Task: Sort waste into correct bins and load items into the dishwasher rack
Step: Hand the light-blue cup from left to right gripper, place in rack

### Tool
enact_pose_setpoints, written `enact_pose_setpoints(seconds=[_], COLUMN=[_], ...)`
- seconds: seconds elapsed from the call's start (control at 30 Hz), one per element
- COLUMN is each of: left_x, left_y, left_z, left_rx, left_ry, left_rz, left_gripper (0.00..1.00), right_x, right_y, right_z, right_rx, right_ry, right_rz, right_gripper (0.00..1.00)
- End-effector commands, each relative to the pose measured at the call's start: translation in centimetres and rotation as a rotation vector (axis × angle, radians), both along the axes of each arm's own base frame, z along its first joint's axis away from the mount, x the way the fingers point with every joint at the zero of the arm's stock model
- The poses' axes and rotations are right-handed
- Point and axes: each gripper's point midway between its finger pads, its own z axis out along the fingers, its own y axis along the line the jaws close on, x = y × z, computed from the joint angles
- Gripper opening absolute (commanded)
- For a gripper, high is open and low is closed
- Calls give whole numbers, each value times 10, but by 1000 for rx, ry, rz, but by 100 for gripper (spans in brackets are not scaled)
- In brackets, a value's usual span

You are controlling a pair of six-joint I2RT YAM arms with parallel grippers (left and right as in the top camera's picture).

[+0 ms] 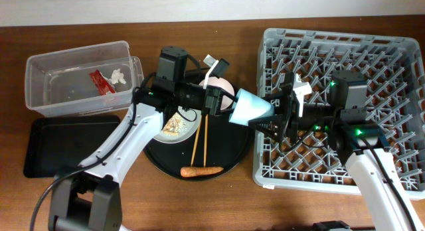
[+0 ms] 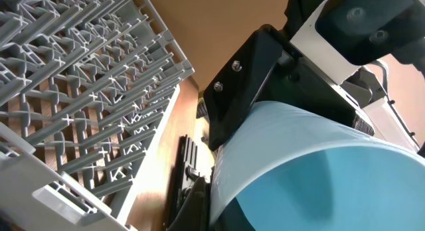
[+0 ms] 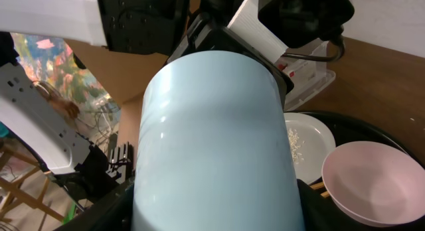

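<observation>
The light blue cup [image 1: 251, 108] hangs on its side between both grippers, above the gap between the round black tray and the dishwasher rack [image 1: 372, 58]. My left gripper [image 1: 222, 101] is shut on the cup's rim; the left wrist view shows the cup's inside [image 2: 312, 171] with a finger [image 2: 202, 198] against its wall. My right gripper [image 1: 271, 118] straddles the base end, its fingers [image 3: 216, 221] still closing around the cup [image 3: 212, 145]. The plate [image 1: 166, 130] with food scraps [image 1: 176, 127], the bowl [image 1: 224, 87], chopsticks [image 1: 199, 141] and carrot [image 1: 201, 170] lie on the round tray.
The clear tub [image 1: 46, 98] at the far left holds the red wrapper [image 1: 101, 81] and white tissue [image 1: 119, 76]. The shallow black tray [image 1: 66, 145] lies in front of it. The round black tray [image 1: 232, 161] sits mid-table. The rack's pegs [image 2: 80, 91] stand below the cup's right side.
</observation>
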Motion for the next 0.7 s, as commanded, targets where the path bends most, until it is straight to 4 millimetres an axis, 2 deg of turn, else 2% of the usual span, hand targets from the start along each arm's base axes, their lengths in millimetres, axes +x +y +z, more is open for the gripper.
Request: enact_pose_setpoints(seconds=[0.0,0.07,0.1,0.17,0.23,0.27,0.3,0.33,0.37,0.43,0.5,0.57,0.6,0.67], left_x=[0,3,11,34,54,58,61,67,67,61,48,38,37,37], left_y=[1,1,1,9,40,55,71,110,132,212,262,282,283,283], left_z=[10,8,3,-20,-58,-69,-74,-76,-74,-64,-59,-57,-58,-58], left_rx=[-7,6,37,149,352,421,481,600,664,891,1037,1092,1096,1096], left_ry=[-29,-34,-43,-84,-90,-95,-98,-125,-142,-131,-109,-81,-73,-73], left_rz=[9,30,75,206,348,388,429,528,579,806,939,984,981,981], left_gripper=[2,29,40,52,60,64,69,74,76,92,99,99,99,99], right_x=[-1,-1,-1,9,20,22,27,32,34,37,30,18,5,-9], right_y=[2,2,2,-3,-12,-15,-22,-32,-44,-84,-123,-161,-213,-257], right_z=[4,4,3,-8,-22,-27,-36,-46,-53,-56,-47,-41,-41,-46], right_rx=[8,6,5,-42,-114,-137,-178,-239,-294,-399,-468,-518,-563,-583], right_ry=[-11,-11,-5,58,84,94,129,174,222,365,450,532,638,728], right_rz=[16,14,13,-69,-161,-189,-248,-330,-399,-604,-746,-875,-1087,-1270], right_gripper=[60,47,39,38,38,38,37,37,37,36,35,35,35,35])
